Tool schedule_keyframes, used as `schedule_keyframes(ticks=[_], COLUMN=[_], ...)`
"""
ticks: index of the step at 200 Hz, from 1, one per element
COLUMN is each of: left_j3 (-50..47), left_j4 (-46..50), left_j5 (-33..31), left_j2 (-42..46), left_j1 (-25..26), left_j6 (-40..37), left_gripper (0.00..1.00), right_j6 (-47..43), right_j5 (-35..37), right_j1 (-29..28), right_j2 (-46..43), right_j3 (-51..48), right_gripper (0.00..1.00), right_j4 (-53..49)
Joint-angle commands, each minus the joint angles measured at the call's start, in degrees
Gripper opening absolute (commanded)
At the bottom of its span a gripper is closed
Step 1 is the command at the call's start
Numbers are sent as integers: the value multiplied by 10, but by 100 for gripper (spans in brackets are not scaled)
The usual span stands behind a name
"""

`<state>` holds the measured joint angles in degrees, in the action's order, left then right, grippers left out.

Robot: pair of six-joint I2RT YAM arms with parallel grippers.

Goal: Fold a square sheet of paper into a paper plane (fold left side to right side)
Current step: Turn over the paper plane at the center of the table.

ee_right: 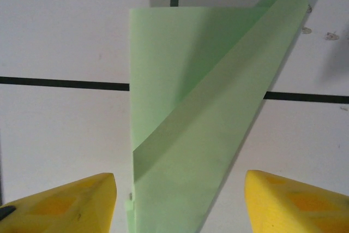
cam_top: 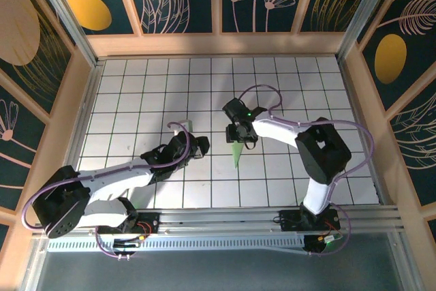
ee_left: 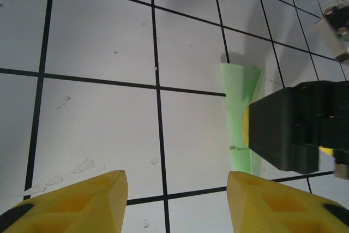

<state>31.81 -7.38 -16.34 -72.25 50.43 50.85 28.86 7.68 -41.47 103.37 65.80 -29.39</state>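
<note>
The paper plane (ee_right: 191, 135) is lying on the white grid table (cam_top: 136, 93) near its middle, as a slim creased dart, and no pinch is being applied to it. The right gripper (ee_right: 180, 181) is being held low over it with fingers spread to either side, the paper loose between them, apparently to pinch it in a moment. The left gripper (ee_left: 177, 181) is being held just beside the plane, also spread, with nothing between its fingers. The folding is still being done

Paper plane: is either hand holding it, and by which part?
Nothing is held. The paper plane sits free inside the open right hand; the left hand is open, away from it.
</note>
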Motion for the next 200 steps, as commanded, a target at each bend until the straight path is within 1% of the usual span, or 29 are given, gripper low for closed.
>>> schedule_keyframes(ticks=[1,34,63,85,98,109,129,159,170,184,198,200], left_j3=[-14,-15,-9,-4,-3,0,3,6,4,0,-7,-9], left_j4=[13,21,29,33,34,37,42,50,53,53,51,50], left_j5=[-21,-26,-30,-34,-38,-41,-46,-54,-57,-58,-59,-59], left_j2=[14,17,18,20,23,27,34,52,61,78,98,102], left_j1=[-4,-3,-3,-4,-4,-4,-9,-16,-19,-22,-25,-25], left_j6=[15,18,15,13,11,10,6,4,5,10,18,20], left_gripper=[51,51,52,52,52,53,55,60,62,66,70,71], right_j6=[11,14,15,15,16,16,17,8,-2,-18,-26,-26], right_j5=[37,44,54,57,57,58,64,72,59,14,-63,-84], right_j1=[-9,-11,-12,-11,-12,-11,-11,-9,-4,9,30,34], right_j2=[21,20,6,-5,-12,-18,-36,-72,-95,-124,-157,-161], right_j3=[20,22,24,24,23,23,25,30,24,7,-24,-31], right_gripper=[61,54,45,33,25,14,0,0,0,0,0,0], right_j4=[-32,-36,-47,-53,-55,-59,-66,-69,-55,-14,45,56])
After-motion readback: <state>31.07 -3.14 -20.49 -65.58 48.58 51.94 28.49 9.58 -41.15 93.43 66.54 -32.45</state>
